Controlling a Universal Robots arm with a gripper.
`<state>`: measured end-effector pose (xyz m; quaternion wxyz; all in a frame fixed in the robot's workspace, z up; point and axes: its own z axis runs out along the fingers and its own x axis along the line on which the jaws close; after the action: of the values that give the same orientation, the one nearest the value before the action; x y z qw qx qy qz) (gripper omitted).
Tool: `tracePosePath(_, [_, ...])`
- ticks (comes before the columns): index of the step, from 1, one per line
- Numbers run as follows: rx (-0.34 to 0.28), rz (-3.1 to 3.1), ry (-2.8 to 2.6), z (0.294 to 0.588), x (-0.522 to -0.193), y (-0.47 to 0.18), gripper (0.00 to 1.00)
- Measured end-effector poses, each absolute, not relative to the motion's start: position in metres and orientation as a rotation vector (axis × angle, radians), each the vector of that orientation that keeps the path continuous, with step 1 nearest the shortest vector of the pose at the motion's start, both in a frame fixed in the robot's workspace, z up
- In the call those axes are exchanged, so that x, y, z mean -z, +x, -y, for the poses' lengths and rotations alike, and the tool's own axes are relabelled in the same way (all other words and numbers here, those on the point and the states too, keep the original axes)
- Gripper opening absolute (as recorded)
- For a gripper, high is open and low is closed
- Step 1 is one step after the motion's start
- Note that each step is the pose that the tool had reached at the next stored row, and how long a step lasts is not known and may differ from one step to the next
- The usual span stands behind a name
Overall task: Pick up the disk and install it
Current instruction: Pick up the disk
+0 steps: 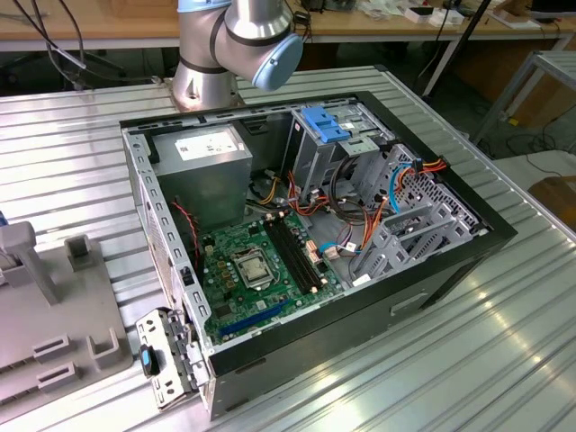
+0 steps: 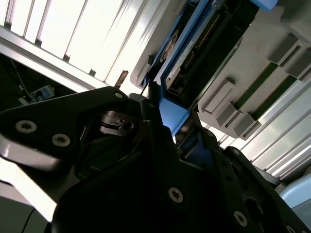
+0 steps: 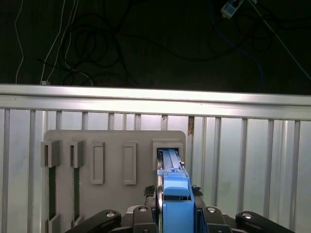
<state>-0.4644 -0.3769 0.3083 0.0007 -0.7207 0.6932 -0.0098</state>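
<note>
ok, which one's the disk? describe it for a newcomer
Find the ribbed metal table, then the grey slotted plate lying on it. The disk stands on edge in the plate's end slot. It is the only bright blue part there; the far-end slots show dark green strips.

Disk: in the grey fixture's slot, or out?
In. In the first wrist view the disk has its far end inside a raised slot of the grey fixture, with the end effector around its near end.
</note>
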Motion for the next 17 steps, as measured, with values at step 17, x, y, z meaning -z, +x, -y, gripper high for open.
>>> tracePosePath(17, [0.029, -2.178, -2.264, 0.3769, -0.3006, -0.4644, 0.37])
